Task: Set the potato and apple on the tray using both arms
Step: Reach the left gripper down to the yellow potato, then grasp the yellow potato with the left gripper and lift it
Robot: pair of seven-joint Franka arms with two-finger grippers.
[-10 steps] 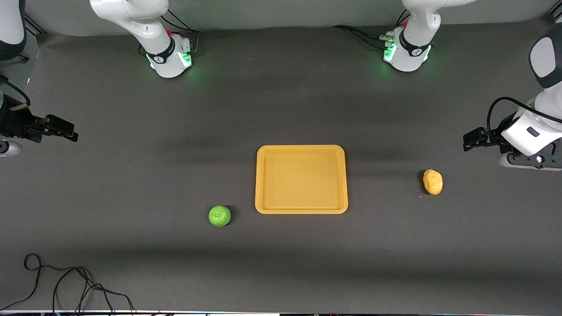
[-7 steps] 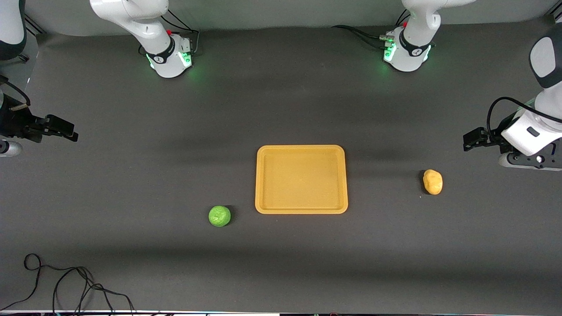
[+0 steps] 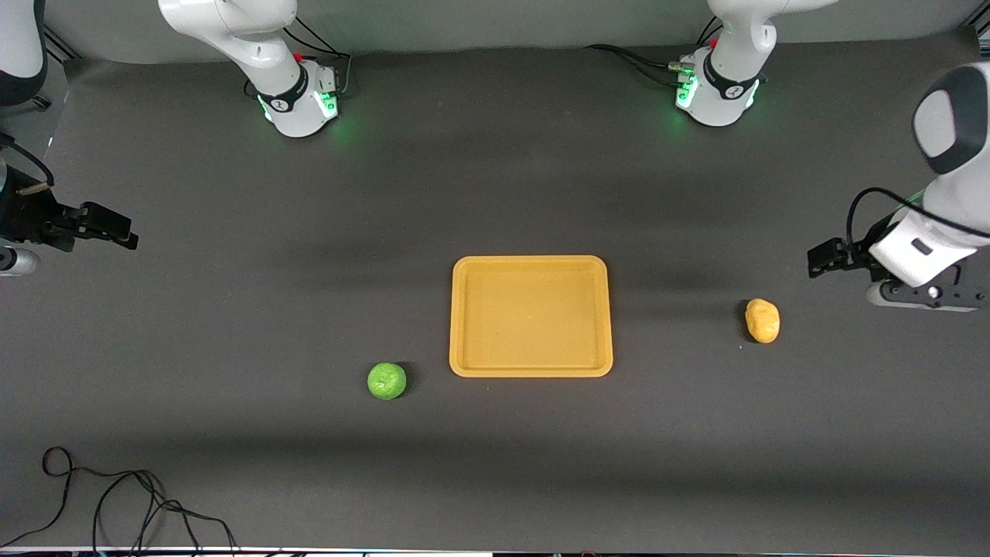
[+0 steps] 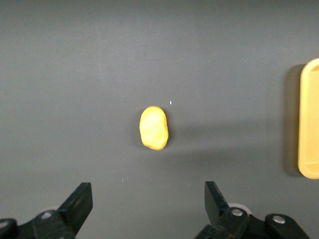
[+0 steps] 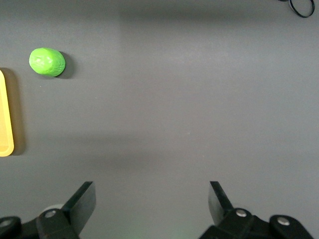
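Starting at the right arm's end of the table in the front view, the right gripper hangs above bare mat, side-on and dark, so that view does not settle how its jaws stand. The right wrist view does: the two fingers are spread wide with nothing between them, only grey mat below. That same view takes in the apple well apart from the gripper, a sliver of the tray close to the apple, and a loop of black cable at its edge.

Next along in the front view comes the cable, coiled at the table edge nearest the camera, then the apple, a green ball on the mat near the tray's corner on the camera side, not touching it. The tray lies flat in the middle of the table with nothing in it.

Toward the left arm's end, the potato rests on the mat, well apart from the tray and a little farther from the camera than the apple. The left gripper is up over the mat close to the potato, toward the bases from it. The left wrist view shows the potato with the fingers wide apart and empty, and one rounded end of the tray.
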